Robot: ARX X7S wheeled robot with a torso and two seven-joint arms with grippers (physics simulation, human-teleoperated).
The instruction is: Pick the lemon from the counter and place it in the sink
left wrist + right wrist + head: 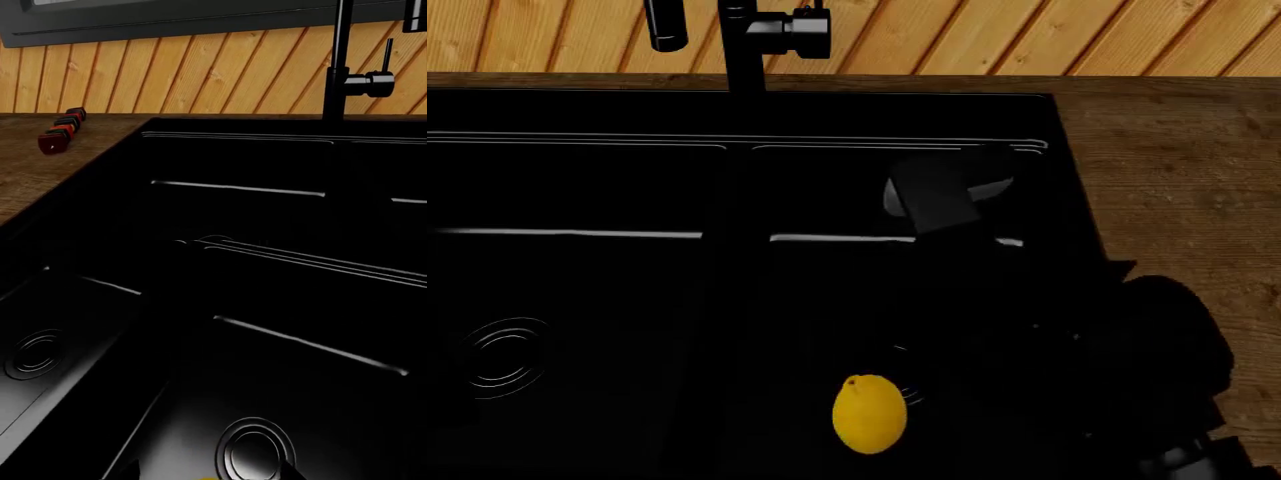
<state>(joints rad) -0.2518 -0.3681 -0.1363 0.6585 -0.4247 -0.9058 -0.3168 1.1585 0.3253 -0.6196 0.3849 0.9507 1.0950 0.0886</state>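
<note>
Glossy black fills most of the scene: one double-basin sink (587, 120) with two basins split by a centre divider, and two ringed drains, one per basin. Nearest the head camera, a single lemon (869, 413) lies on the floor of the right basin, just beside that basin's drain (255, 450), nub end pointing away from the viewer; only a yellow sliver of it shows in the right wrist view. Nothing grips the fruit. The right arm (1121, 350) reaches in as a dark mass over the right basin, its shape lost against the black; a grey block shows above the basin near the far wall, and whether the right fingers are spread or closed cannot be told. The left fingers appear in no view. Beyond the basins, one black faucet (742, 40) rises from the rear rim, with a side handle. Brown wood-grain tabletop (1174, 170) borders the sink on the right and left; on the left stretch rests one row of red-and-black blocks (63, 130). Furthest back stands the orange wood-slat wall (200, 70).
</note>
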